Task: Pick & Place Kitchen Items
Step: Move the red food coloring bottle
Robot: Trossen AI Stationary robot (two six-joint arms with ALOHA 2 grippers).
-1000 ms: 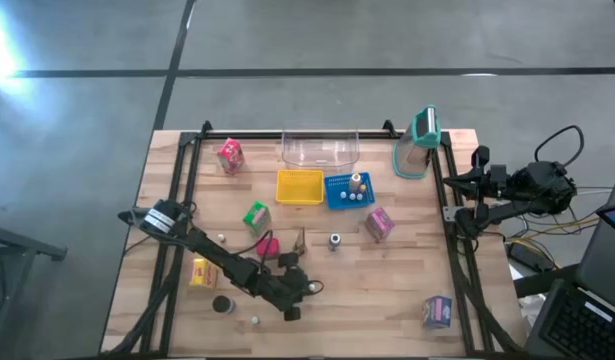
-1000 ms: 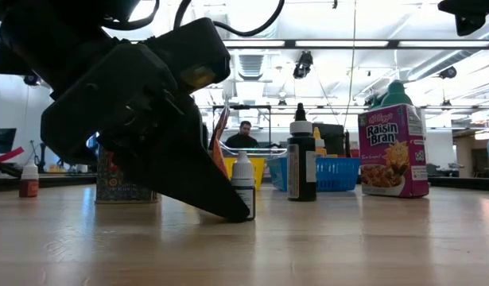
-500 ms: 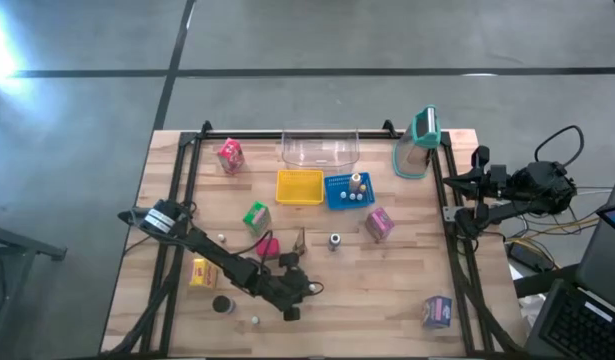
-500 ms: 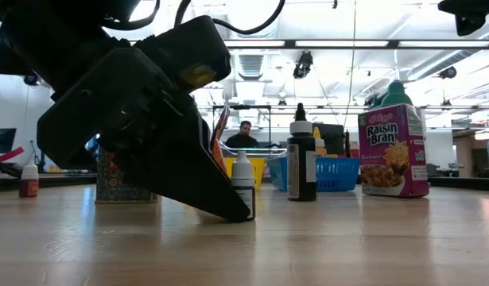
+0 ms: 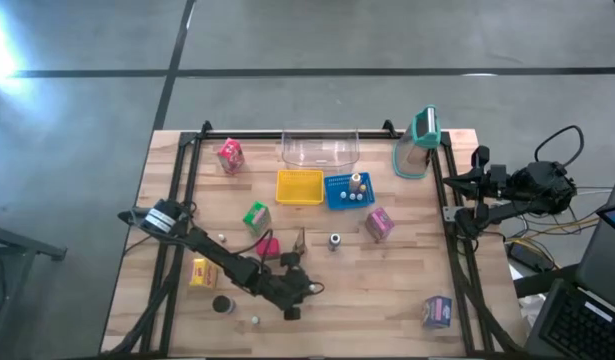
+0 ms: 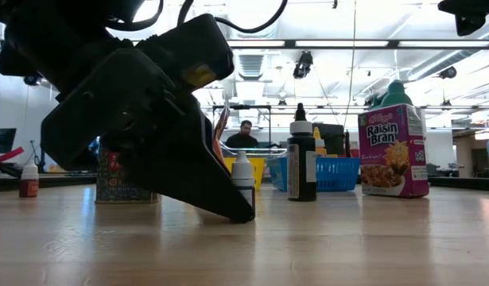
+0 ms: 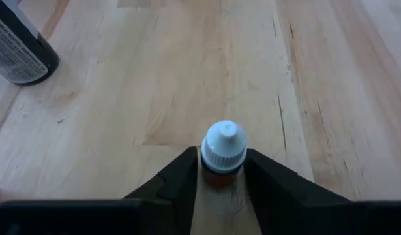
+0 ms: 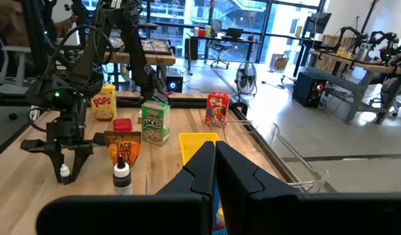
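Left gripper [image 7: 221,189]: loosely straddling small white-capped bottle [image 7: 222,153], table's 6 o'clock; risk: fingers nudging, toppling it.

floor [image 5: 387,40]: grey concrete | windows [image 8: 207,13]: large, bright | ceiling lights [image 6: 339,44]: strip

Your inventory: one small white-capped dropper bottle [image 7: 221,153], upright on the wood at the table's front between the left gripper's [image 7: 221,175] fingers; one taller dark bottle [image 6: 301,162], upright mid-table. Cartons you can count, all standing: pink [image 5: 230,154] at the back left, green [image 5: 255,216] and yellow [image 5: 200,272] toward the left, purple Raisin Bran [image 5: 378,223] right of centre. Also note a dark-topped container standing upright near the front left.
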